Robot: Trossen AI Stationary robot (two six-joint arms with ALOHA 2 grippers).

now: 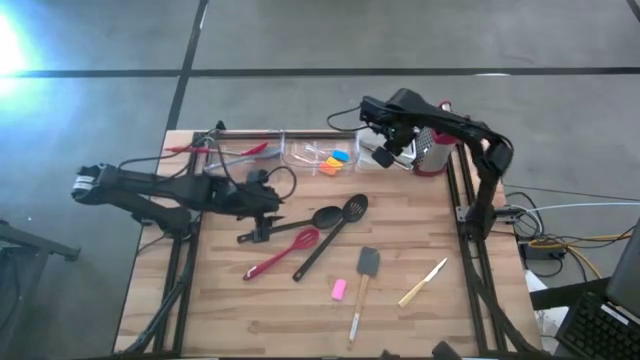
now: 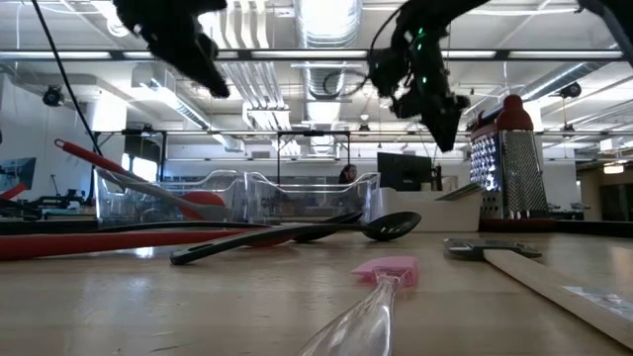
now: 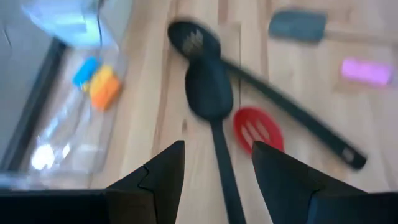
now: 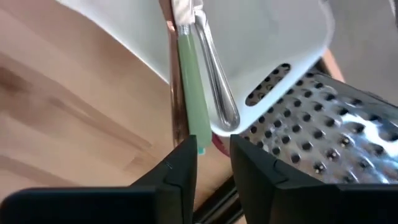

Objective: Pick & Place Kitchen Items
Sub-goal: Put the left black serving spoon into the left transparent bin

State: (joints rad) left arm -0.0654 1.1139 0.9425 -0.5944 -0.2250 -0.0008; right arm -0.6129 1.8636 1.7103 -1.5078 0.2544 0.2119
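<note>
A few scrapers point(image 1: 334, 159) sit in the clear tub point(image 1: 318, 152); most utensils lie loose mid-table. Left gripper point(image 3: 216, 163) spread above the black spoon point(image 3: 210, 93); right gripper point(image 4: 213, 163) parted near the grater point(image 4: 323, 124).

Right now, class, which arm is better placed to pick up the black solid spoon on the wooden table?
The left. The left gripper hangs open directly over the black solid spoon's handle. The right gripper is at the table's far edge beside the steel box grater.
</note>
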